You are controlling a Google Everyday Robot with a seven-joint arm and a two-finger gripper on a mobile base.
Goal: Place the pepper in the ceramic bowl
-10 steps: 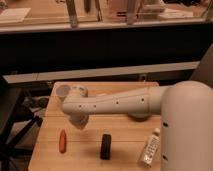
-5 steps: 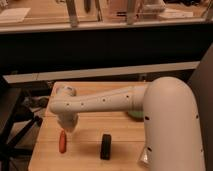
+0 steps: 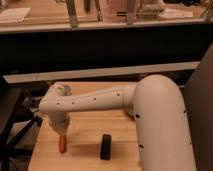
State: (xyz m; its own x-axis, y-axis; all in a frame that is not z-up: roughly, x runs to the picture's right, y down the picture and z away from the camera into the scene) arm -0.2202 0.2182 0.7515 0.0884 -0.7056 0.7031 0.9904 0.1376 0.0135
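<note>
Hanging end effector (image 3: pixel 62 132) over one pepper (image 3: pixel 62 145)

You have the pepper (image 3: pixel 62 144) lying on the worktop (image 3: pixel 85 131) toward the front left corner, its length running front to back. The claw (image 3: pixel 62 133) stands directly over the pepper's rear end, close upon it; contact cannot be confirmed. To the right of the pepper, apart from it and near the front edge, lies a bar (image 3: pixel 105 146), also set front to back. The arm (image 3: pixel 95 102) crosses above the worktop from the right edge to the left side, behind both items, and hides the worktop's right part from you.
</note>
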